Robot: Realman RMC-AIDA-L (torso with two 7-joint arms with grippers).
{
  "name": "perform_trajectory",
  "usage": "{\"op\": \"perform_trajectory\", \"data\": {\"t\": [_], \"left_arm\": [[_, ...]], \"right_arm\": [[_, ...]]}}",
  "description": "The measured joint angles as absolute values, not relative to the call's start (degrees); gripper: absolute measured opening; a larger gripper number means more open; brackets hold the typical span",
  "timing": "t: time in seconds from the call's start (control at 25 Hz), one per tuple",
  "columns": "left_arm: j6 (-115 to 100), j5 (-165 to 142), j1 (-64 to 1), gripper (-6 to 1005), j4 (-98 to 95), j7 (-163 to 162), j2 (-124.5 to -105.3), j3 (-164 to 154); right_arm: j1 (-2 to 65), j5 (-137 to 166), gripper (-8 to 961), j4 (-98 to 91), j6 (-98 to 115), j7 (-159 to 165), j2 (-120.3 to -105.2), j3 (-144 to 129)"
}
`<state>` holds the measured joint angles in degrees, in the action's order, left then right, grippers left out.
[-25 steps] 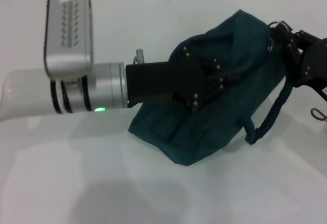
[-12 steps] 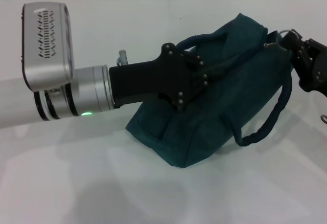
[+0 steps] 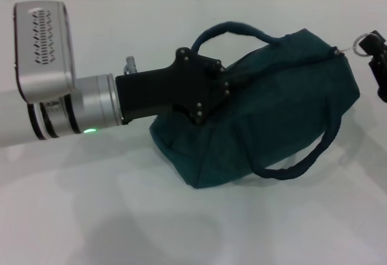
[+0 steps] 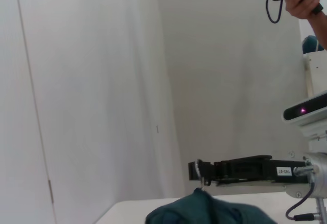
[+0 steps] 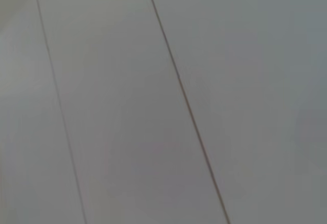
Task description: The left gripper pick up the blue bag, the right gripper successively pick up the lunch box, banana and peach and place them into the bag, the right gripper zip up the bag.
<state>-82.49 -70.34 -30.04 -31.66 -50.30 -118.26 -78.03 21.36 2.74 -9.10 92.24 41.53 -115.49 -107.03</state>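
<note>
Two arms show in the head view, one at each side of a white table (image 3: 121, 216). On the left, the left arm reaches in from the edge, with a silver box (image 3: 43, 47) on its wrist and a small green light (image 3: 90, 131) on the silver ring behind the black claw. The left gripper (image 3: 211, 95) is pressed against the near end of the blue bag (image 3: 272, 126), and its black body covers part of that end, with its fingers pinched on the cloth. The bag stands upright in the middle of the table (it looks dark blue-green and puffy). One strap (image 3: 233, 29) loops up over the top of the bag, just behind the left claw, and another strap (image 3: 296, 162) hangs down the front and touches the table. At the far right tip of the bag a thin zip pull with a little ring (image 3: 361, 40) sticks out. The right gripper (image 3: 378, 53) sits right at that ring at the picture's edge, mostly cut off, so I cannot tell if it is pinching the ring or not. The left wrist view shows the right arm (image 4: 245, 170) above the top of the bag (image 4: 204, 214), with a plain wall behind. The right wrist view shows only a grey wall (image 5: 163, 101) with thin lines.
</note>
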Motion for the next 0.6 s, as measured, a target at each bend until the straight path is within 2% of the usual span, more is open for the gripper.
{"op": "perform_trajectory", "data": {"t": [0.32, 0.6], "left_arm": [[-82.6, -70.4, -29.4, 32, -31.6, -50.9, -117.65, -75.4], [-82.6, -71.7, -30.1, 29, -31.6, -51.2, -118.0, -75.0]], "right_arm": [[20.9, 2.6, 110, -8.6, 91.7, 41.6, -115.13, -105.2], [22.1, 3.5, 114, -8.5, 91.4, 41.2, -115.11, -106.2]]}}
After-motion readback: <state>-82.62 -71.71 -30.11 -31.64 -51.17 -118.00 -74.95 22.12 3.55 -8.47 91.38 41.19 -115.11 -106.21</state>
